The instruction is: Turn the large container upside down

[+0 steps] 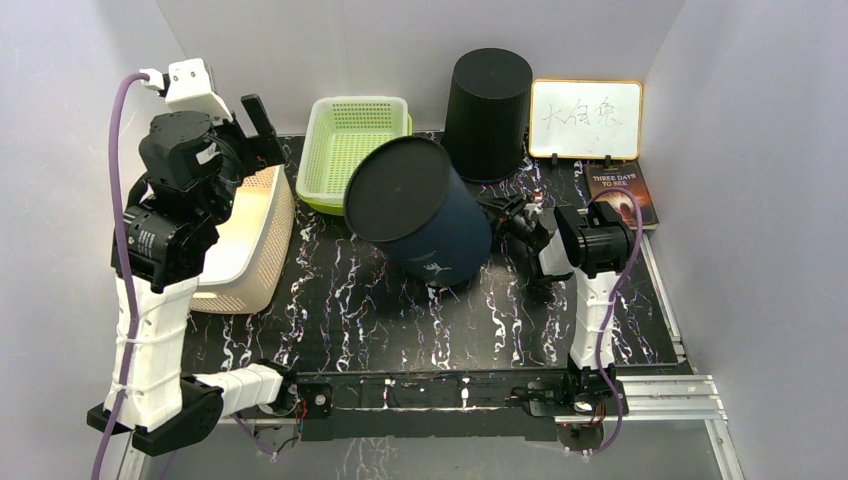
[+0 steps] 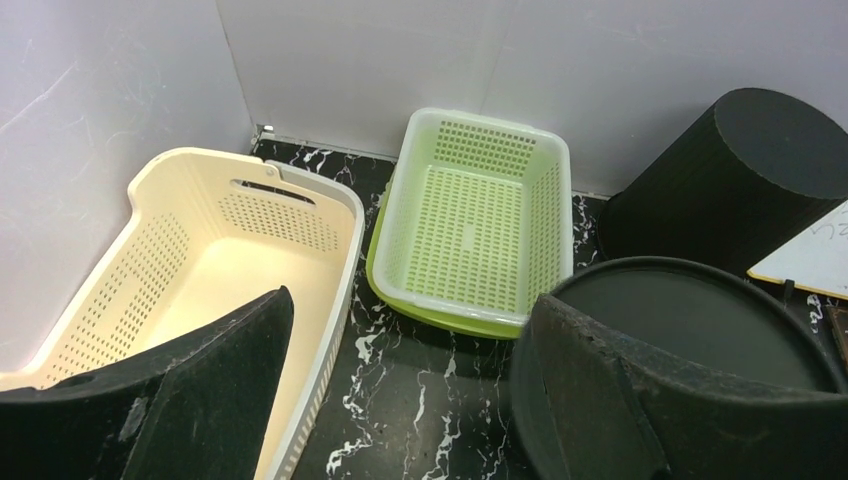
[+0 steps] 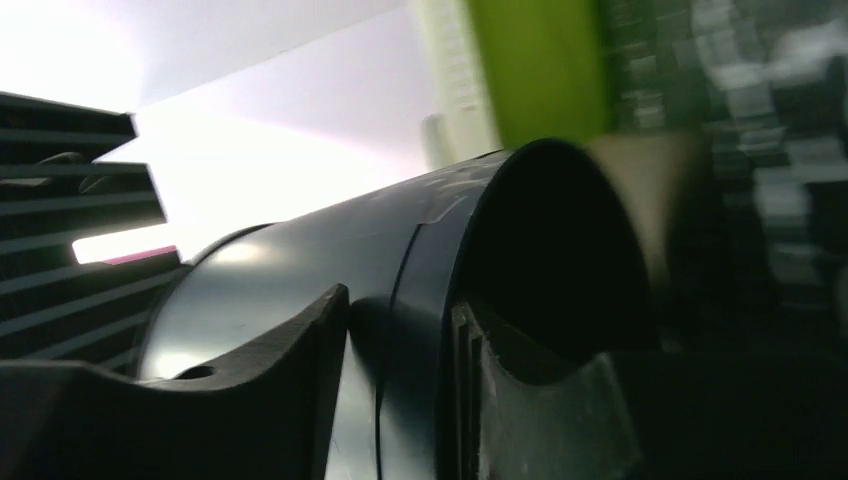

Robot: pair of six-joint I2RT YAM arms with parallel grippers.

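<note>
The large dark navy container [image 1: 425, 215] is tilted in the middle of the table. Its flat closed end faces up and to the left, its open mouth down and to the right. My right gripper [image 1: 520, 225] is opening at its rim. In the right wrist view one finger [image 3: 260, 370] lies on the outer wall [image 3: 300, 270] and the other sits inside the mouth, with the gripper [image 3: 400, 310] opening to release the rim. My left gripper [image 1: 255, 125] is open and empty, raised above the cream basket. In the left wrist view the left gripper [image 2: 410, 300] has the container's closed end [image 2: 700, 320] to its right.
A cream perforated basket [image 1: 245, 240] stands at the left, with a green basket [image 1: 355, 150] behind the container. A black ribbed bin [image 1: 488, 110] stands upside down at the back. A small whiteboard [image 1: 585, 118] and a book [image 1: 622, 190] are at the back right.
</note>
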